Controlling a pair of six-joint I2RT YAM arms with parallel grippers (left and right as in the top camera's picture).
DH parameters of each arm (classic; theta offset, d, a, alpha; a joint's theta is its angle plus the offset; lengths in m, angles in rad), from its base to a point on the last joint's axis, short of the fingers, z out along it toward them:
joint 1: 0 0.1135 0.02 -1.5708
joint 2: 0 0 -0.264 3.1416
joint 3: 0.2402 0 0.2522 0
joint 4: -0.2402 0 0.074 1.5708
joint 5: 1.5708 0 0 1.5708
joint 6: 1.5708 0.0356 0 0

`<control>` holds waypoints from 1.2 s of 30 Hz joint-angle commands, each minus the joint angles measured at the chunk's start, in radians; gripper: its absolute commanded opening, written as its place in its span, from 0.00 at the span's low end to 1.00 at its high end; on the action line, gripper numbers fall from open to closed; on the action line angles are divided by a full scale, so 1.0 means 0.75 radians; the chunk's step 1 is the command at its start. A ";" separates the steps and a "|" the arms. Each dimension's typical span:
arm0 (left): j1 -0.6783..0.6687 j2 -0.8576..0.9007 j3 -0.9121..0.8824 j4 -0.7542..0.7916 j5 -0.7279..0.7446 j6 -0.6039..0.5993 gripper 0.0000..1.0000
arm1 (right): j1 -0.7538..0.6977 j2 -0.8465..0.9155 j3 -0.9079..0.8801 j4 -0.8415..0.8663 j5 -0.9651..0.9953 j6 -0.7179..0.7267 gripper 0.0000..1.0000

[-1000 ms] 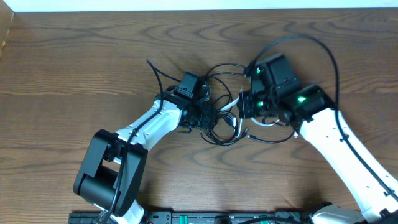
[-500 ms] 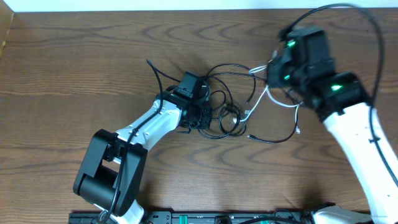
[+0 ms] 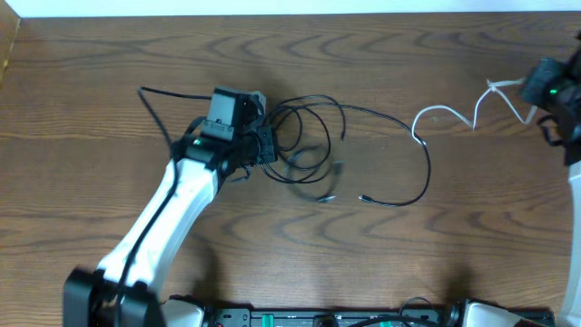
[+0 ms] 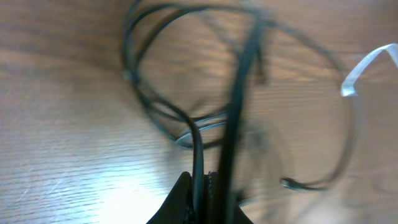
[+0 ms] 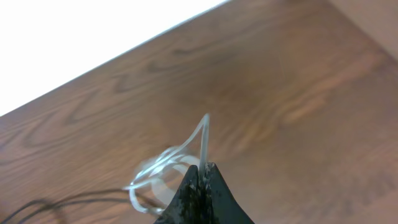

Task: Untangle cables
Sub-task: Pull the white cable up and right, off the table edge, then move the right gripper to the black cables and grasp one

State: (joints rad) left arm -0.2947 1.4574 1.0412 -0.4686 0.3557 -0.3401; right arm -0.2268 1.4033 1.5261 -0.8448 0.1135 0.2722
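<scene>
Bright, even light (wrist views blurred)

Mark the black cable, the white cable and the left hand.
black cable (image 3: 428, 173): overhead view, its far right bend.
white cable (image 3: 440, 110): overhead view, its flat middle stretch.
left hand (image 4: 199, 182): left wrist view, between the fingertips pinching the black cable.

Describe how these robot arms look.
The left arm and right arm have white shells, black joints and boxy black wrists. Thin black wiring trails from the left wrist; a green light glows on the right. The left gripper and right gripper have slim black fingers.
</scene>
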 commanded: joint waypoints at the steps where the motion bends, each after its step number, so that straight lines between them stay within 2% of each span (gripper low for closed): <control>1: 0.003 -0.094 -0.004 0.011 0.170 0.019 0.07 | -0.086 0.040 0.019 -0.005 -0.013 -0.079 0.01; 4: 0.003 -0.164 0.006 0.074 0.285 0.018 0.08 | -0.138 0.076 0.019 -0.001 -0.018 -0.175 0.01; 6: 0.003 -0.214 0.023 0.115 0.289 0.013 0.08 | -0.180 0.099 0.019 0.025 0.032 -0.185 0.01; 12: 0.003 -0.292 0.027 0.117 0.024 0.013 0.07 | -0.325 0.113 0.020 0.177 0.096 -0.095 0.01; 17: 0.002 -0.238 0.023 0.018 -0.007 0.013 0.07 | -0.405 0.124 0.019 0.155 0.133 -0.094 0.02; 19: 0.002 -0.208 0.019 -0.008 -0.008 0.013 0.07 | -0.423 0.139 0.019 0.116 0.151 -0.094 0.15; 21: 0.002 -0.179 0.018 -0.025 -0.008 0.014 0.07 | -0.426 0.154 0.019 0.082 0.110 -0.095 0.35; 22: 0.002 -0.165 0.018 -0.030 -0.008 0.014 0.07 | -0.424 0.159 0.019 0.065 0.038 -0.096 0.49; 24: 0.002 -0.148 0.018 -0.029 -0.008 0.014 0.08 | -0.416 0.162 0.019 0.032 -0.116 -0.137 0.62; 28: 0.002 -0.128 0.018 -0.032 -0.008 0.019 0.08 | -0.360 0.162 0.019 -0.108 -0.419 -0.200 0.66; 32: 0.001 -0.123 0.018 -0.057 -0.007 0.057 0.08 | -0.240 0.162 0.014 -0.263 -0.602 -0.321 0.69; 33: 0.001 -0.123 0.018 -0.058 0.001 0.060 0.07 | -0.201 0.162 0.010 -0.293 -0.624 -0.367 0.73; 36: 0.001 -0.123 0.018 -0.009 0.163 0.086 0.08 | -0.078 0.162 -0.012 -0.337 -0.681 -0.455 0.79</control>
State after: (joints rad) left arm -0.2955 1.3609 1.0420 -0.4973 0.3828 -0.3153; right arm -0.3454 1.5230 1.5249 -1.0878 -0.2768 0.0349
